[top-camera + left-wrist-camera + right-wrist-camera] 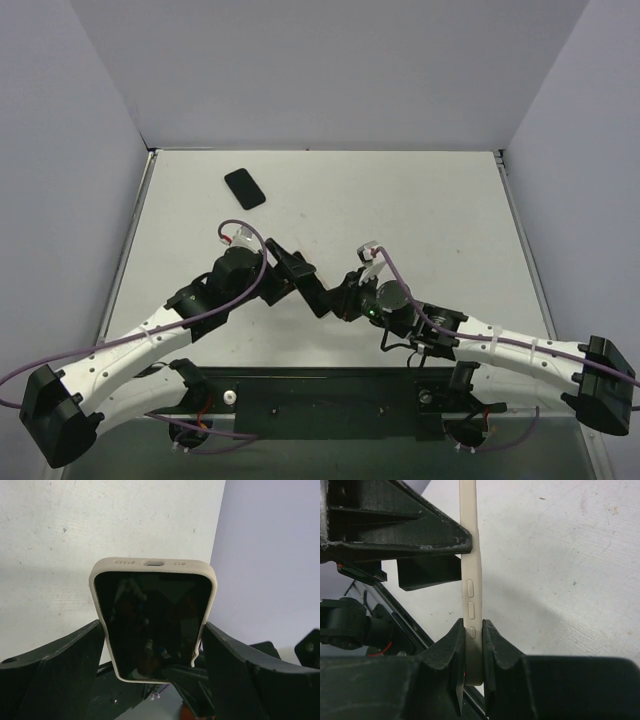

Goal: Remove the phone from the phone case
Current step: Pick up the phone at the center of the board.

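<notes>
A phone with a dark screen [150, 620] sits in a beige case [152, 564], held in the air above the white table. My left gripper [154, 635] is shut on the case's two long edges, one finger [75, 655] on each side. The case lip curls away from the phone at the lower right [196, 657]. My right gripper [474, 630] is shut across the front and back of the case [470, 580] at its end, near the side buttons. In the top view the two grippers, left [290, 268] and right [345, 297], meet near the table's front middle.
A flat black phone-like slab [243, 188] lies on the table [420, 210] at the back left. Grey walls stand on three sides. A black base rail [330, 400] runs along the near edge.
</notes>
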`<state>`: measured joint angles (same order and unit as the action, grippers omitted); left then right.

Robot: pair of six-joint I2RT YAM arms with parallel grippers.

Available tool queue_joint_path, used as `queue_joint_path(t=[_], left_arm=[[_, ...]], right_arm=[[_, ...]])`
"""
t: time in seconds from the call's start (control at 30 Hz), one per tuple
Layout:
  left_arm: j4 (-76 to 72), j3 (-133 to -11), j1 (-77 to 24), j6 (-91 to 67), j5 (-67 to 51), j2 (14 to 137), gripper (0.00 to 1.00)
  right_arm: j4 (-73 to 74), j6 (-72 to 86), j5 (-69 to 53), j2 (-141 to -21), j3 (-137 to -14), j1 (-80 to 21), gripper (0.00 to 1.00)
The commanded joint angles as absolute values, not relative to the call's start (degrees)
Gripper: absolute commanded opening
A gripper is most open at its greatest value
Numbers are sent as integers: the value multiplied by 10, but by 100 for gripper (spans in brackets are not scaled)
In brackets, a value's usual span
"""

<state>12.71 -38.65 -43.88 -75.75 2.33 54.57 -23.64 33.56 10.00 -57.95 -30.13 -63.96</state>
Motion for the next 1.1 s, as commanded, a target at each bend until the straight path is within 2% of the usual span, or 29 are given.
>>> queue_joint_path(t=[0.0, 0.27, 0.3, 0.4, 0.43, 0.5, 0.6, 0.7, 0.83, 1.07], left_arm=[[93, -398, -428, -650, 76, 498, 85], [139, -432, -423, -534, 98, 453, 88], [108, -432, -418, -489, 59, 448, 88], [50, -466, -414, -373, -85, 461, 87], [57, -478, -413, -324, -151, 483, 87], [104, -527, -414, -259, -239, 525, 88], [177, -576, -417, -183, -293, 569, 88], [153, -563, -417, -144, -333, 571, 89], [138, -579, -417, -107, -414, 612, 89], [261, -615, -416, 19, -530, 694, 89]], right_arm=[[-201, 395, 55, -517, -277, -564, 0], [-133, 423, 4, -453, -282, -533, 0], [-106, 414, 4, -451, -287, -526, 0], [-34, 374, -131, -471, -336, -474, 0], [41, 358, -161, -489, -353, -445, 0], [97, 326, -223, -507, -396, -419, 0], [128, 269, -350, -516, -431, -417, 0], [137, 241, -441, -521, -451, -417, 0], [156, 207, -468, -539, -489, -415, 0], [215, 118, -526, -604, -555, -410, 0]])
